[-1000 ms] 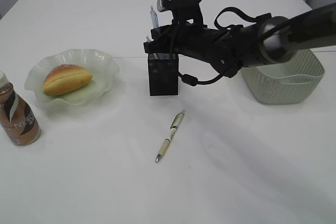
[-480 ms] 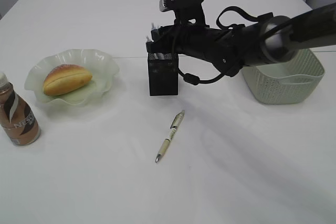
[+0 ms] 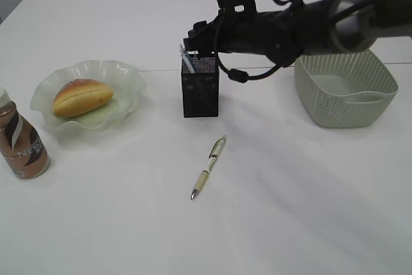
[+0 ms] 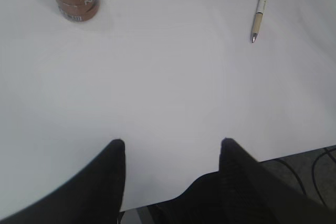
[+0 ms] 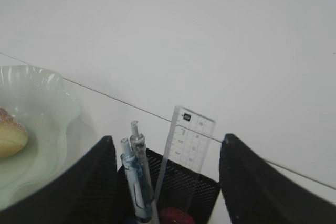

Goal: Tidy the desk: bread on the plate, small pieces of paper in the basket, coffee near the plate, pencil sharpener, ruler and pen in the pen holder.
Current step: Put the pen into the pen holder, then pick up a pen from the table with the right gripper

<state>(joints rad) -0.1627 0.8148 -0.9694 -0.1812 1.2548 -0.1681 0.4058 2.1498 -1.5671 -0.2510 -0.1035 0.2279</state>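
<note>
Nearest the camera in the exterior view, the desk is bare white surface. A beige-and-white pen lies loose on it, slanted, tip toward the viewer, just in front of the pen holder and apart from it. At the left edge the coffee stands upright, near the plate but not touching it.

Further back, the plate carries the bread, which rests inside the dish. The pen holder stands upright at mid-desk. In the right wrist view it contains the ruler, upright and leaning slightly, a clear blue-tinted pen, and a red item at the bottom, too hidden to identify. To the right sits the basket; its visible interior shows no contents.

The right tool hangs directly over the pen holder, its fingers spread wide to either side of the cup and gripping nothing. The left tool is held high over the near desk edge, fingers spread apart, empty.
</note>
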